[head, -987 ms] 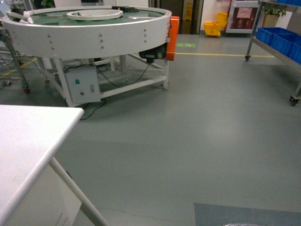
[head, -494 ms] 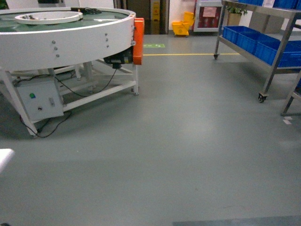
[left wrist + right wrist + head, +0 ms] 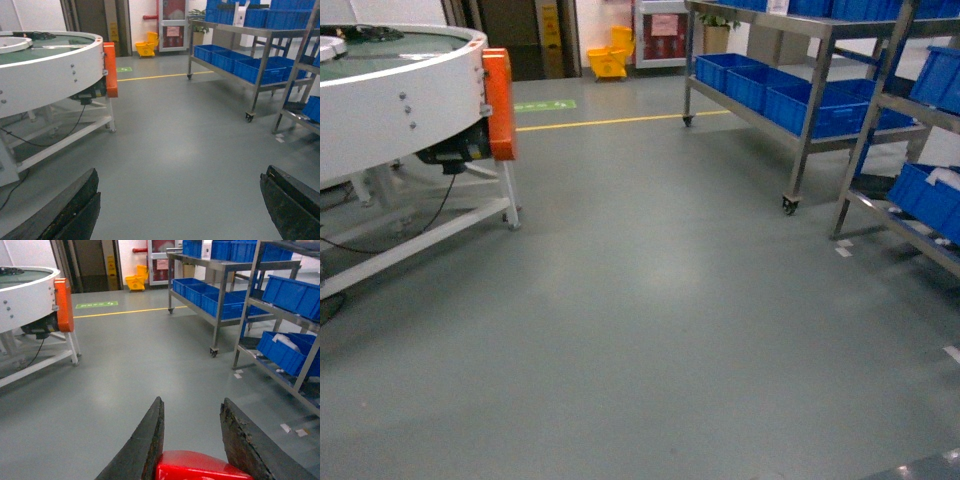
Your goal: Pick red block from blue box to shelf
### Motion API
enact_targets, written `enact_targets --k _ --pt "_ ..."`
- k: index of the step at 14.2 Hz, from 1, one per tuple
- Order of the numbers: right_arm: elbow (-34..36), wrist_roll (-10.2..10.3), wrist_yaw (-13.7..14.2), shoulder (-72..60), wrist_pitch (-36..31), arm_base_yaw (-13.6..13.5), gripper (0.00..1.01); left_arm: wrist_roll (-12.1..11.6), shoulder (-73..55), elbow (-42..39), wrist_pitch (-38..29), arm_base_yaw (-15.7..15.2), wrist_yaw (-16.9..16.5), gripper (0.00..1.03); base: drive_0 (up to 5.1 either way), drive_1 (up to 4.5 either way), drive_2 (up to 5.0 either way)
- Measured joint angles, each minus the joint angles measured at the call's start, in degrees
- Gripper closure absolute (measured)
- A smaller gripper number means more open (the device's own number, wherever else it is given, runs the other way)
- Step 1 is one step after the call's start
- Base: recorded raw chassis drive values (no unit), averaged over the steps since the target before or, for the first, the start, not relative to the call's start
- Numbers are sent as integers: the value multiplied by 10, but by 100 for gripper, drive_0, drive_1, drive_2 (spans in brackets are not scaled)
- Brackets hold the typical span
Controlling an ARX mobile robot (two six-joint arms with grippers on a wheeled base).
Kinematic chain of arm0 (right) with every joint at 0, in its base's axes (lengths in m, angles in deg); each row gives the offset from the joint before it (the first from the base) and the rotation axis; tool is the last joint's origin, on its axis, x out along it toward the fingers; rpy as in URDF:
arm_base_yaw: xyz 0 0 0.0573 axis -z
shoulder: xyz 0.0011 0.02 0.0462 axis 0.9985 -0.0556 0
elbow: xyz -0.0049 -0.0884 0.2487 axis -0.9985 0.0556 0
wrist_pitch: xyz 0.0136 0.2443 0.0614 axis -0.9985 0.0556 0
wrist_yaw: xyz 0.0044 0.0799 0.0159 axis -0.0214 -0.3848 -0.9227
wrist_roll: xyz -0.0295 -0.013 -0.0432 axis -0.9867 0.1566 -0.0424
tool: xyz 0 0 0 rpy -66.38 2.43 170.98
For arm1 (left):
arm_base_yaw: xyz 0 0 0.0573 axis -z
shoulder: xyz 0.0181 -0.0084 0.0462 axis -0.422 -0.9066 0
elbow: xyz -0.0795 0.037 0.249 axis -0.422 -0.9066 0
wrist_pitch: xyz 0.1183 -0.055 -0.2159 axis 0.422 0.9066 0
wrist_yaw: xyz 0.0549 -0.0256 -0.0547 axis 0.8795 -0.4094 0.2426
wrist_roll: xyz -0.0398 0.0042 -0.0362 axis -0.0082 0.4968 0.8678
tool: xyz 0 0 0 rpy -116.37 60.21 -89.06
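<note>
Transit step, I judge — red block (image 3: 197,466) is gripped in my right hand (image 3: 192,440), pinched between both fingers at the bottom of the wrist view. Left hand (image 3: 180,210) is spread wide w/ nothing in it. Blue boxes in every view. The shelf (image 3: 820,70) stands ahead-right, grey steel bars on casters.

Next move, I'd say: roll the base closer to the rack, then lift the right arm to a free spot on a tier — none obvious yet.

Containers: dark blue crates (image 3: 790,95) line the tiers; one low crate (image 3: 287,352) holds smth white, can't tell what.
</note>
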Motion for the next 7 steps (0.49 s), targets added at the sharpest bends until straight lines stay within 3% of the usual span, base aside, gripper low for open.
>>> enact_targets --k 7 --pt "0 0 0 0 -1 0 73 0 0 0 0 0 0 5 -166 248 -579"
